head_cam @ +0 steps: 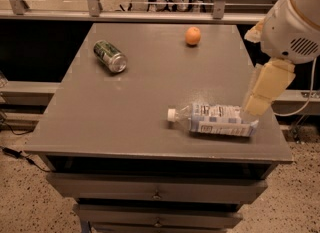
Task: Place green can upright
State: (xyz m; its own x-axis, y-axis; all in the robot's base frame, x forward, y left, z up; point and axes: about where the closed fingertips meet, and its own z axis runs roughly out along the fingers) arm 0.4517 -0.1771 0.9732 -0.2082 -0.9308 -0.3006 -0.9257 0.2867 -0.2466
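The green can [110, 56] lies on its side at the far left of the grey table [135, 107], with its silver end facing the front right. My gripper [264, 89] hangs at the table's right edge, far to the right of the can. It is well above the base end of a clear plastic bottle and holds nothing that I can see.
A clear plastic bottle [215, 119] with a blue-white label lies on its side at the front right, cap pointing left. An orange [193, 35] sits at the far right of centre. A railing [150, 14] runs behind the table. Drawers [155, 192] sit below the front edge.
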